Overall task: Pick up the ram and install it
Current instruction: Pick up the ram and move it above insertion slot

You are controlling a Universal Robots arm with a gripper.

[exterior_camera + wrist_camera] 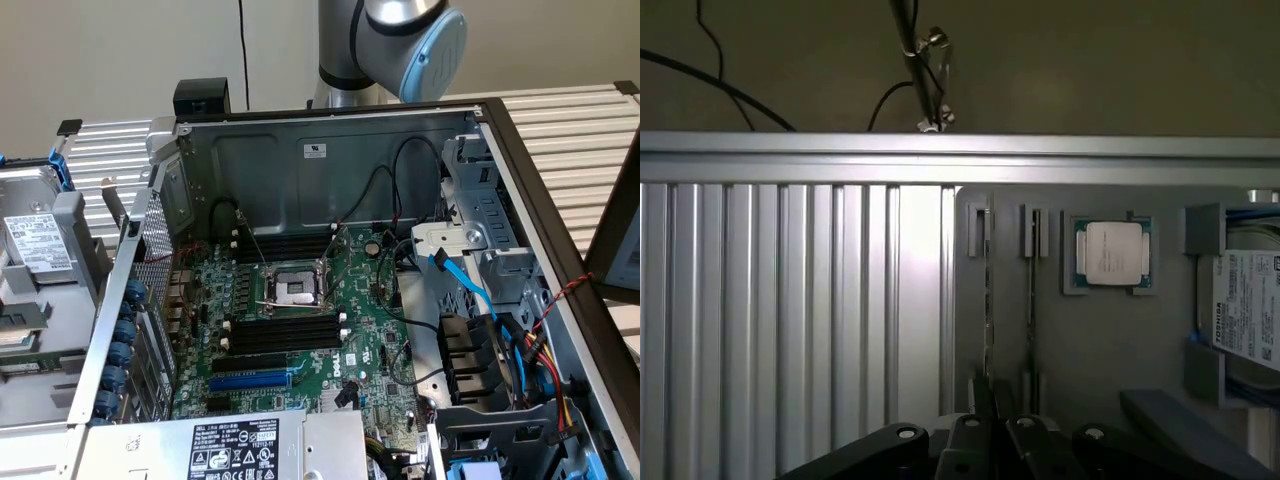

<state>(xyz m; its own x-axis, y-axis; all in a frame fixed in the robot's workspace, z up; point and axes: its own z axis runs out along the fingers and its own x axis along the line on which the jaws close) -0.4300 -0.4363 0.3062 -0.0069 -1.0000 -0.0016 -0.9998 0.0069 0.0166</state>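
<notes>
We are looking at the grey Universal Robots arm (pixel 395 40) with a pale-blue joint cap, which is standing at the far side of the scene, behind the open case. Its black gripper (pixel 992 420) is hanging over a grey holding tray (pixel 1090 340). The fingers are lying almost together, and they are pinching the ram.

A ribbed aluminium table (pixel 570 130) is carrying everything, and a plain beige wall (pixel 100 50) is rising behind it. An open grey metal computer case (pixel 330 170) is lying in the middle of the table. It is showing its green motherboard (pixel 350 340) with the black memory slots (pixel 285 330) and, nearer us, a blue expansion slot (pixel 250 380).

The tray is sitting outside the case, at the exterior view's left. In the wrist view it is holding a hard drive with a white label (pixel 1250 310) and a square silver processor (pixel 1112 250).

The ram (pixel 987 300), a thin green stick seen edge-on, is lifted out of its slot in that tray. It is between the fingertips and well apart from the motherboard.
</notes>
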